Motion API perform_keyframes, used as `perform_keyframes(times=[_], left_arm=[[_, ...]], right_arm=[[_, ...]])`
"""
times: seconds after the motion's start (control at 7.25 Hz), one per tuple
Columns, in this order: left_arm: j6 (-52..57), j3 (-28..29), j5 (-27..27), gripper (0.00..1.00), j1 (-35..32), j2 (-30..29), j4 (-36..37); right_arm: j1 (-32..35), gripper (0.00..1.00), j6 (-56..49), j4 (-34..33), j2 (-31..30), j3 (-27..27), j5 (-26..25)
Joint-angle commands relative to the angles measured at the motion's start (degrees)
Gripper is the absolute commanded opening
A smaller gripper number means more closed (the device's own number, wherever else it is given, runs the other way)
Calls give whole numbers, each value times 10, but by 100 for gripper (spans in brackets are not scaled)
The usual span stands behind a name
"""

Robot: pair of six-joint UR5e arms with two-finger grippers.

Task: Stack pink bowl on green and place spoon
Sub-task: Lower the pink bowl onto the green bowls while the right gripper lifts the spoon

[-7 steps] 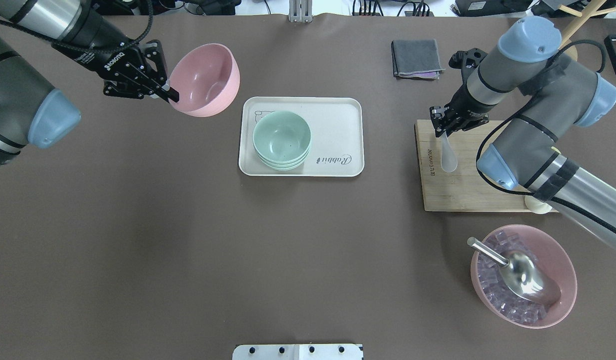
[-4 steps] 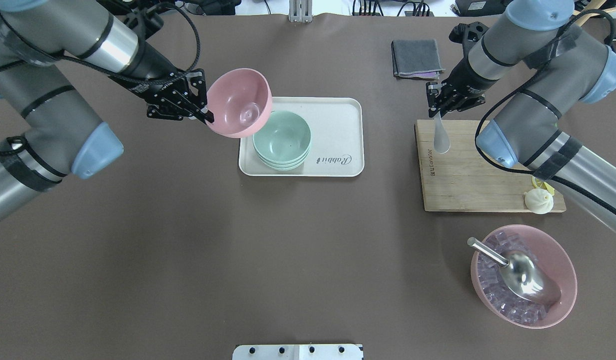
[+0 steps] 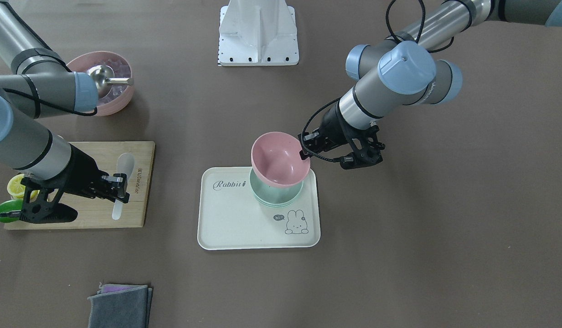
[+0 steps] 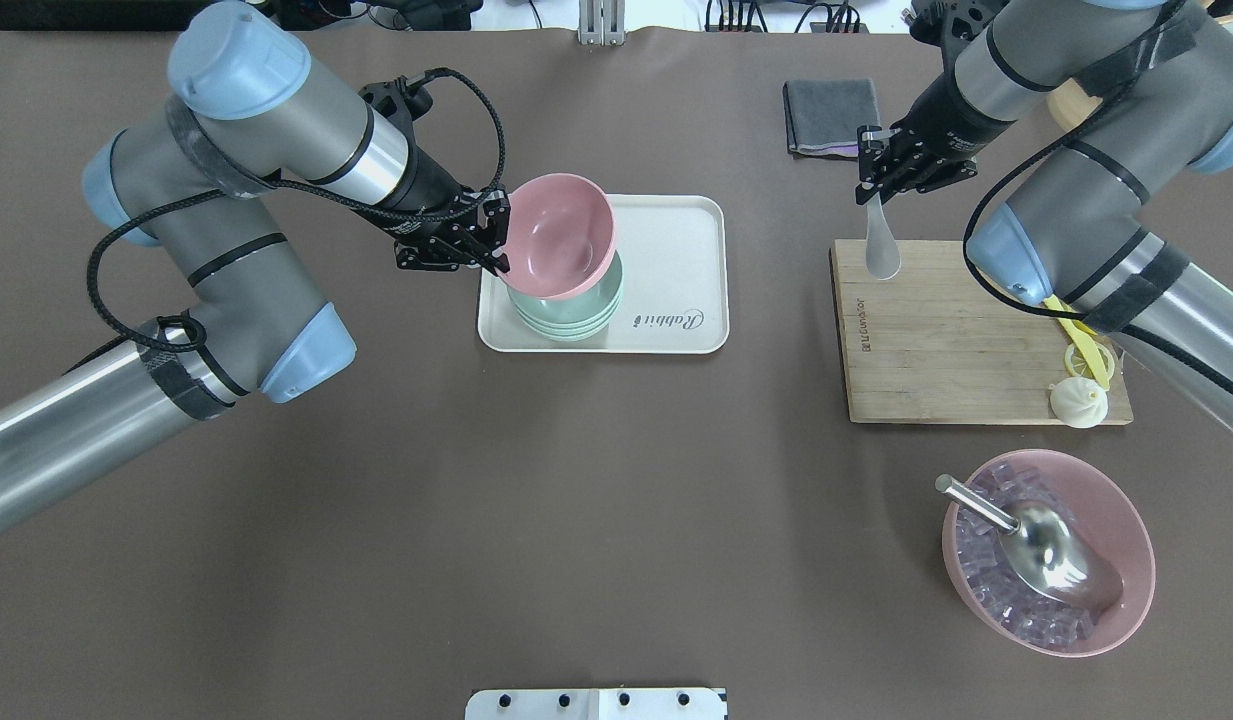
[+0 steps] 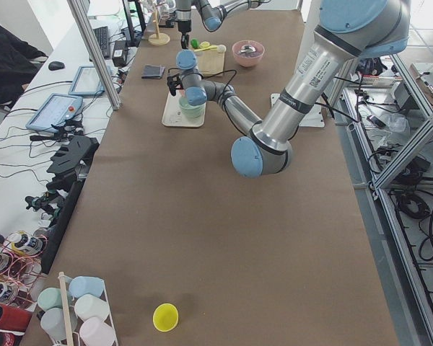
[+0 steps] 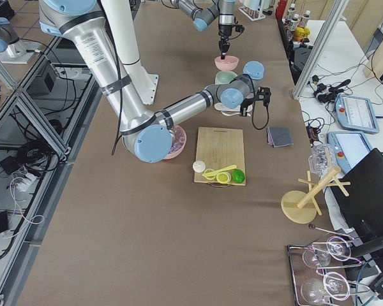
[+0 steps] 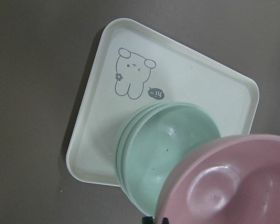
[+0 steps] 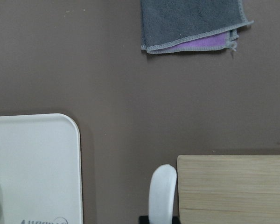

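Hovering above the green bowl stack (image 4: 588,308) at center, the pink bowl (image 4: 561,232) is hanging from the left gripper (image 4: 498,262) pinching its rim; upper right, the right gripper (image 4: 869,190) is pinching the spoon (image 4: 882,255) over the board (image 4: 956,340).

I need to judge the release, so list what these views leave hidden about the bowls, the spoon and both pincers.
Whether the pink bowl touches the green bowls: overhead and front-facing views, the pink bowl covers the gap.
Left pincer fingertips: left wrist view, bottom edge nearly cuts them off.
Right pincer hold on the spoon handle: right wrist view, bottom edge again.
Side views: bowls and spoon too small.
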Motion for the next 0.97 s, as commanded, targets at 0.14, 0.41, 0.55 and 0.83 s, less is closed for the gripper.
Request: perform_keyframes(times=[0.14,0.41,0.55,0.83], left_arm=[[-1,52,4,0,10,-4,-66],[0,55,4,0,14,-4,-67],[-1,59,4,0,17,-5,-67],[-1,60,4,0,21,-7,-67]], right_arm=[[3,0,6,1,1,16,3],[5,0,6,2,1,18,5],[5,0,7,1,1,21,5],[9,0,8,1,0,21,5]])
